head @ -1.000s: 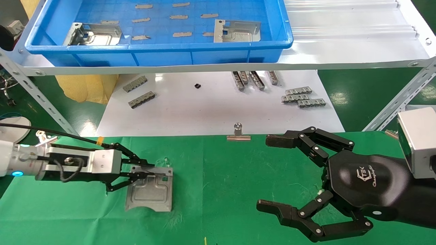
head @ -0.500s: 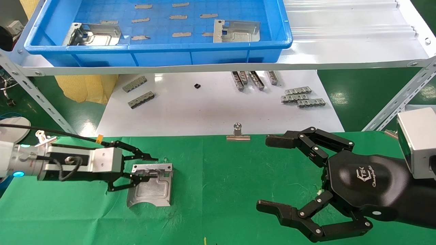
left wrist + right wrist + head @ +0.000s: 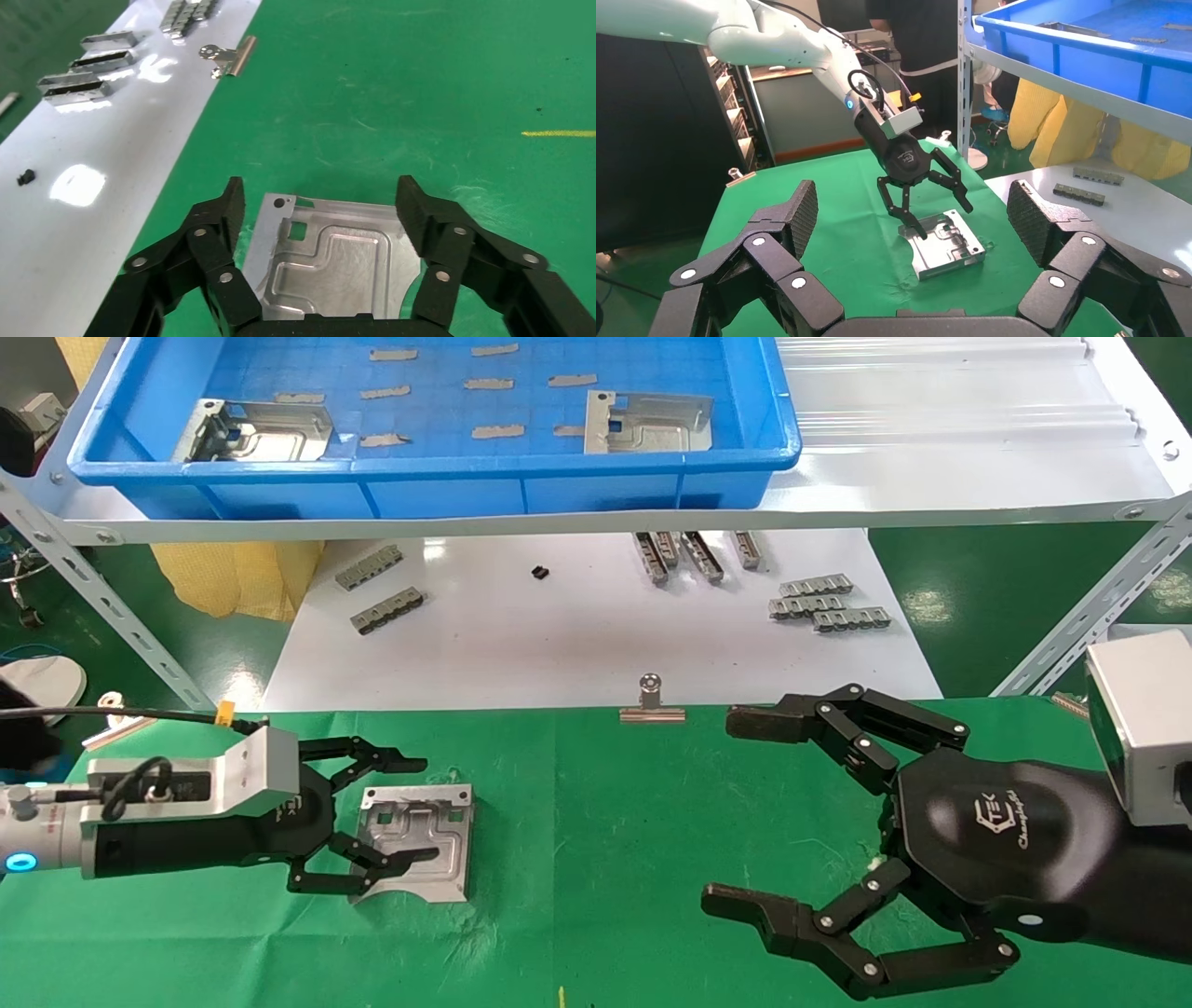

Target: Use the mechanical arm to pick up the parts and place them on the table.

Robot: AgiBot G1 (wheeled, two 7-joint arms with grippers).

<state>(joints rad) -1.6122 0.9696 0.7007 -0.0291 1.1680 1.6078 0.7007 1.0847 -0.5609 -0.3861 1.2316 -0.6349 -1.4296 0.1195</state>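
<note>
Since the earlier frame our left gripper [image 3: 386, 822] had let go and rolled, jaws spread over the part [image 3: 414, 840] lying flat on the table [image 3: 605, 859]. We should have lifted straight clear; the right gripper [image 3: 745, 812] hung open.

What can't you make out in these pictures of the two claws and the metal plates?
- Plate on the table: in the head view the open left gripper covers its near-left edge, so whether a fingertip touches it is unclear.
- Left plate in the blue tray: the tray wall hides its front edge.
- Person behind the left arm: head cut off by the right wrist view's edge.
- Right gripper: open; its arm leaves the head view.
</note>
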